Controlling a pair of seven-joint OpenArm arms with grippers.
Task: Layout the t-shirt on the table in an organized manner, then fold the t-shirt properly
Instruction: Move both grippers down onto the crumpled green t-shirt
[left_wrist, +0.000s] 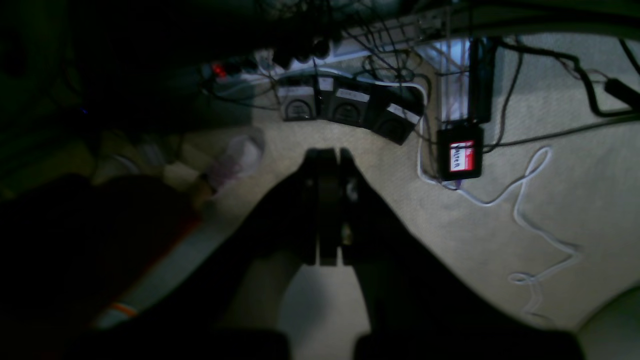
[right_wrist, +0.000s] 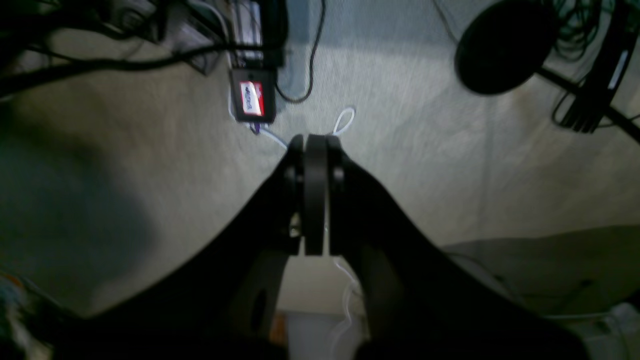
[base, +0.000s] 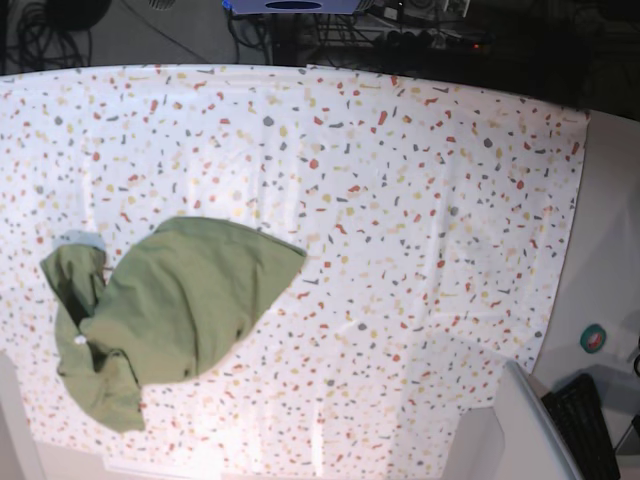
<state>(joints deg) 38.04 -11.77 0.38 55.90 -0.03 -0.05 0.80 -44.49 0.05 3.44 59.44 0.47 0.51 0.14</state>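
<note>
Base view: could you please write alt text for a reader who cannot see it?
A crumpled olive-green t-shirt lies bunched on the left side of a table covered with a white cloth speckled in red, orange and grey. No robot arm is visible in this view.

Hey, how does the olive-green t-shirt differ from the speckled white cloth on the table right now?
The olive-green cotton t-shirt is one plain colour, while the white cloth with red, orange and grey flecks covering the table is patterned. The t-shirt is bunched and creased; the cloth lies flat. The t-shirt takes up only one side of the base view, the cloth nearly all of it. Both are soft fabric.
</note>
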